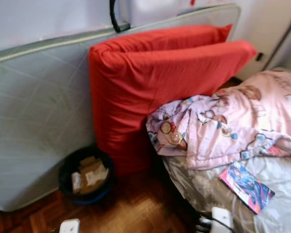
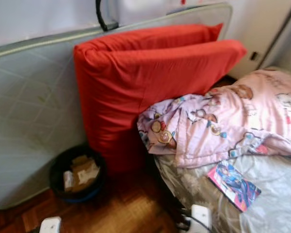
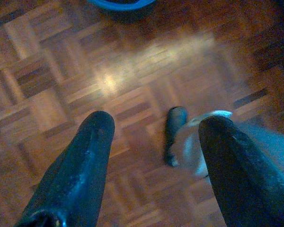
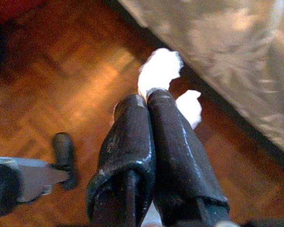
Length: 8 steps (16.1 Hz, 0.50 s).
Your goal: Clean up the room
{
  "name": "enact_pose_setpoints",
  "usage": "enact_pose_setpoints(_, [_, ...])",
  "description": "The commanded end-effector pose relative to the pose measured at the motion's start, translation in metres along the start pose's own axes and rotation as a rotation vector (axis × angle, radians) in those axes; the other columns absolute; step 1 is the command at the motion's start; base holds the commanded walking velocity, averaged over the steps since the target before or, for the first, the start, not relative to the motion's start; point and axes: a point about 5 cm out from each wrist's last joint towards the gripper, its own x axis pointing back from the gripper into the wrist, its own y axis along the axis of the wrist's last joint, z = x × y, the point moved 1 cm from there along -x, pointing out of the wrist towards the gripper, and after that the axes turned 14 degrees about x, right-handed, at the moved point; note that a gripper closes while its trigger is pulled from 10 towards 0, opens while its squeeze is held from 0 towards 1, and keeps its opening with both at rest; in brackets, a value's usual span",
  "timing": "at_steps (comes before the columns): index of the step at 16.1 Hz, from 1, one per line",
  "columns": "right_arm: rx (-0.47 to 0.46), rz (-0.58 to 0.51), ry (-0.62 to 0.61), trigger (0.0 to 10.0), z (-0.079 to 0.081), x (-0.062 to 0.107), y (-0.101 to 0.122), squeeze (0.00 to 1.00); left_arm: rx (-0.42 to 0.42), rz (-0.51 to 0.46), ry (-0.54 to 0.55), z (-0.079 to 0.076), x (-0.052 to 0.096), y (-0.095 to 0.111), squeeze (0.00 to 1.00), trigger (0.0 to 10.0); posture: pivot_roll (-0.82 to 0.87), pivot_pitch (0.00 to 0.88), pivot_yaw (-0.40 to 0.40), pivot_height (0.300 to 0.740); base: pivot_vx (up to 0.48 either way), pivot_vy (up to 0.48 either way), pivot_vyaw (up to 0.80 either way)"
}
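A grey quilted mattress (image 1: 34, 111) stands on its long edge against the wall, and a large red cushion (image 1: 150, 87), folded over on itself, leans upright against it. To the right of the cushion is a bed (image 1: 281, 194) with a pale grey patterned cover, and a pink cartoon-print duvet (image 1: 223, 121) is bunched across it, its crumpled end touching the cushion's lower right side. The parquet floor (image 1: 131, 208) runs dark reddish-brown beneath all of this. At the foot of the mattress and just left of the cushion sits a round black and blue bin (image 1: 85, 174), holding pieces of brown cardboard and paper. On the bed cover, below the duvet, lies a colourful booklet (image 1: 246, 187) with a pink edge. The left gripper (image 3: 156, 127) hangs over the parquet with its two black fingers spread wide and nothing between them. The right gripper (image 4: 147, 101) hangs low beside the bed's edge, its fingers pressed together, with crumpled white paper (image 4: 160, 71) showing at their tips; whether they pinch it cannot be told.
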Motion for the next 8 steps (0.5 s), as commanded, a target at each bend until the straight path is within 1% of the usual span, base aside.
enact_pose_setpoints(1, [0.003,0.017,-0.033,10.0,-0.0125,0.0029,-0.0077,0.0,0.012,0.03,-0.001,-0.0022,0.0013,-0.0094,0.0,10.0,0.06,0.078,-0.014,0.74,0.0,0.334,0.0])
enact_pose_setpoints(4, [0.002,0.028,-0.03,10.0,-0.0129,0.0045,-0.0131,0.0,0.014,0.035,0.002,-0.0015,0.0017,-0.0109,0.0,10.0,0.06,0.081,-0.014,0.74,0.0,0.336,0.0])
enact_pose_setpoints(8, [0.012,0.023,-0.025,10.0,-0.012,0.0035,-0.0099,0.0,0.017,0.032,0.0,-0.0025,0.0014,-0.0102,0.0,10.0,0.07,0.082,-0.017,0.74,0.0,0.334,0.0])
